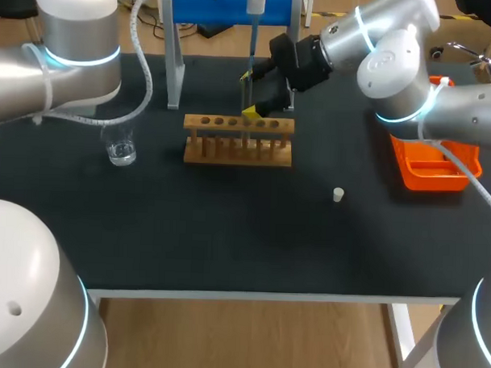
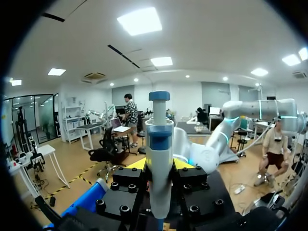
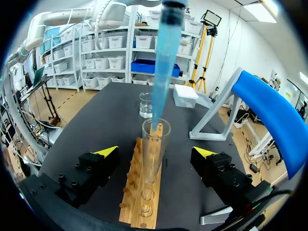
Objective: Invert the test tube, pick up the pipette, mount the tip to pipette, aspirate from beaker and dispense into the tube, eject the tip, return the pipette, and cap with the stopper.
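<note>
A clear test tube [image 3: 153, 154] stands upright in the wooden rack [image 3: 139, 202], mouth up. My right gripper [image 3: 155, 159] is open, one yellow-tipped finger on each side of the tube and apart from it. A blue pipette tip [image 3: 163, 62] comes down from above, its point at the tube's mouth. My left gripper [image 2: 160, 166] is shut on the pipette [image 2: 159, 159], whose blue plunger cap points away from the fingers. In the head view the pipette [image 1: 253, 39] hangs over the rack [image 1: 239, 139] beside the right gripper [image 1: 260, 104]. The white stopper [image 1: 338, 194] lies on the mat.
A glass beaker [image 1: 120, 147] with a little clear liquid stands left of the rack. The grey and blue pipette stand [image 1: 175, 68] is behind it. An orange tray [image 1: 432, 166] sits at the right. A white box [image 3: 185, 95] lies beyond the rack.
</note>
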### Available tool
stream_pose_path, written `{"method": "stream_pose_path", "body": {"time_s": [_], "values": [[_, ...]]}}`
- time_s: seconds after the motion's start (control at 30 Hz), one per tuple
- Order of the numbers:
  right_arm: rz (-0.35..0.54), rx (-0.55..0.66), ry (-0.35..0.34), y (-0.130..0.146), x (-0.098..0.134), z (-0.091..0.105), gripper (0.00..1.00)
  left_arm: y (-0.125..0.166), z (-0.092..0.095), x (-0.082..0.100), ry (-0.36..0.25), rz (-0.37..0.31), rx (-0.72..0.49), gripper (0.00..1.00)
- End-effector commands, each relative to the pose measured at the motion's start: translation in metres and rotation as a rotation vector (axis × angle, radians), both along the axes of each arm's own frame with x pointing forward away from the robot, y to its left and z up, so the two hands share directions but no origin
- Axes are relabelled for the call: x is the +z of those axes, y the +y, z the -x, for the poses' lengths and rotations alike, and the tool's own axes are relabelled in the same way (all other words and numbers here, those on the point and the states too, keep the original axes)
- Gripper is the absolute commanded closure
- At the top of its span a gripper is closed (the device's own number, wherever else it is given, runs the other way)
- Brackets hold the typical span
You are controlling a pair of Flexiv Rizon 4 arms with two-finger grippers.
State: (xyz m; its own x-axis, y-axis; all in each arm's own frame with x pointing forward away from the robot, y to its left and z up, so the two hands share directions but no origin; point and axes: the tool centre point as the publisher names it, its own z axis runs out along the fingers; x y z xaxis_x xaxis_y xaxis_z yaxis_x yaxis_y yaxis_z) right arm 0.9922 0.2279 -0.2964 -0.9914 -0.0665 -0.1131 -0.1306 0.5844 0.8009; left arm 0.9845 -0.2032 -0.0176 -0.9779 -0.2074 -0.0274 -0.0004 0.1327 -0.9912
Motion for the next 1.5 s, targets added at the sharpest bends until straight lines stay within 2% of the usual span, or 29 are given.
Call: {"method": "stream_pose_path", "body": {"time_s": [0.03, 0.43, 0.63, 0.83, 1.1, 1.27, 1.5], "values": [[0.001, 0.001, 0.000, -0.001, 0.001, 0.000, 0.00, 0.000, 0.006, 0.010, 0.000, -0.014, 0.013, 1.00], [0.001, 0.001, 0.000, -0.001, 0.001, 0.000, 0.00, -0.004, 0.014, 0.035, -0.023, -0.048, 0.030, 1.00], [0.001, 0.001, 0.000, -0.001, 0.001, 0.000, 0.00, 0.010, 0.032, 0.044, 0.000, -0.081, 0.058, 1.00], [0.001, 0.001, 0.000, -0.001, 0.001, 0.000, 0.00, 0.018, 0.062, 0.031, -0.011, -0.051, 0.096, 1.00], [0.001, 0.001, 0.000, -0.001, 0.001, 0.000, 0.00, 0.018, 0.100, 0.000, -0.011, -0.009, 0.084, 1.00], [0.001, 0.001, 0.000, -0.001, 0.001, 0.000, 0.00, 0.016, 0.110, -0.019, -0.009, 0.010, 0.004, 1.00], [0.001, 0.001, 0.000, -0.001, 0.001, 0.000, 0.00, 0.020, 0.119, -0.028, -0.025, 0.016, -0.022, 1.00]]}}
